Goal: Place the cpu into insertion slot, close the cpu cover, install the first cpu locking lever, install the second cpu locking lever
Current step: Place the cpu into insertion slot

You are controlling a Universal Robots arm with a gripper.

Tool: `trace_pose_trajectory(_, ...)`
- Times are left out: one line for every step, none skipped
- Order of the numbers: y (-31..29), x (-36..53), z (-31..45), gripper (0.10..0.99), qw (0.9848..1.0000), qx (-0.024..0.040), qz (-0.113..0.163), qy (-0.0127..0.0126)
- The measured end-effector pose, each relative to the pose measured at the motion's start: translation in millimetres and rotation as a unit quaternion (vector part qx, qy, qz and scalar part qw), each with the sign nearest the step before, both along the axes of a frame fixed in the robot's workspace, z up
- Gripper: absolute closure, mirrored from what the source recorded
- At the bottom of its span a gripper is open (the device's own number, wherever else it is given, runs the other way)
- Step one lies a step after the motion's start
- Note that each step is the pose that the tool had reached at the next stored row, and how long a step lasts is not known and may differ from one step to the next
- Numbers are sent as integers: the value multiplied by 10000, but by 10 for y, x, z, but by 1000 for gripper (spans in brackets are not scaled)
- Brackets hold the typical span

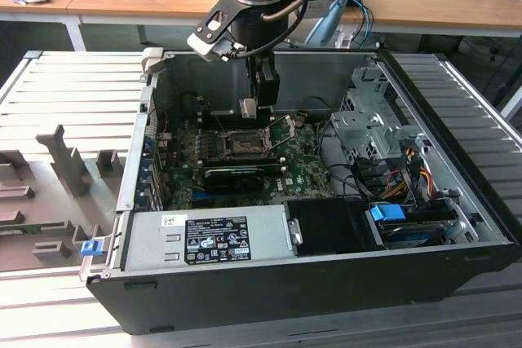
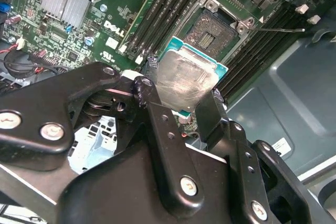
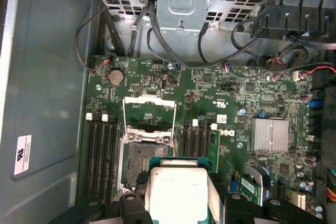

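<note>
one cpu (image 2: 189,77), pinched by its edges between the two fingers of the gripper (image 2: 181,100), which is closed on it. it hangs over the motherboard (image 3: 231,93), near the insertion slot (image 2: 215,30) but not in it. in both wrist views the chip sits off to one side of the socket, not centred over it. the socket is bare and the contact field is exposed.

risks as i see them:
- offset: lowering from this position would land a chip edge on the black rim or the metal frame, not in the well. likely result is bent contacts.
- tilt: in the second wrist view the chip face looks angled to the board. a corner-first touchdown would scrape the contacts.
- rotation: can't tell from here whether the chip's notches match the socket keys. a wrong turn means it won't seat.
- grip: thin part, small edge contact. a slip would drop it onto the socket or the memory slots (image 3: 100,150) just beside it.
- clearance: the cpu cover (image 3: 149,98) stands open at one end of the socket, and a thin locking lever (image 2: 278,29) sticks out beside it. fingers coming down close could clip either one, and a knocked cover could fall onto the chip.
- further out: the expansion card (image 1: 236,175) and the computer case (image 1: 245,299) walls limit sideways correction in the exterior view.
</note>
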State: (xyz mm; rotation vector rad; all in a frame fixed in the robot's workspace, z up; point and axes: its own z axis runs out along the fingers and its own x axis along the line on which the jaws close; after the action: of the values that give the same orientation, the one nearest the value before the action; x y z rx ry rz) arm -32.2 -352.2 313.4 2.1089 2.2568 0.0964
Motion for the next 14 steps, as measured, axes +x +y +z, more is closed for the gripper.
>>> trace_pose_trajectory(0,0,-5,557,10000,0,0,0)
trace_pose_trajectory(0,0,-11,557,10000,-1,0,0)
trace_pose_trajectory(0,0,-19,557,10000,0,0,0)
trace_pose_trajectory(0,0,-30,557,10000,0,0,0)
trace_pose_trajectory(0,0,-35,557,10000,0,0,0)
trace_pose_trajectory(0,0,-40,557,10000,0,0,0)
trace_pose_trajectory(0,0,-44,557,10000,0,0,0)
trace_pose_trajectory(0,0,-48,557,10000,0,0,0)
trace_pose_trajectory(0,0,-53,557,10000,0,0,0)
trace_pose_trajectory(0,0,-58,557,10000,0,0,0)
trace_pose_trajectory(0,0,-62,557,10000,0,0,0)
trace_pose_trajectory(0,0,-67,557,10000,0,0,0)
trace_pose_trajectory(0,0,-70,557,10000,0,0,0)
trace_pose_trajectory(0,0,-74,557,10000,-1,0,1)
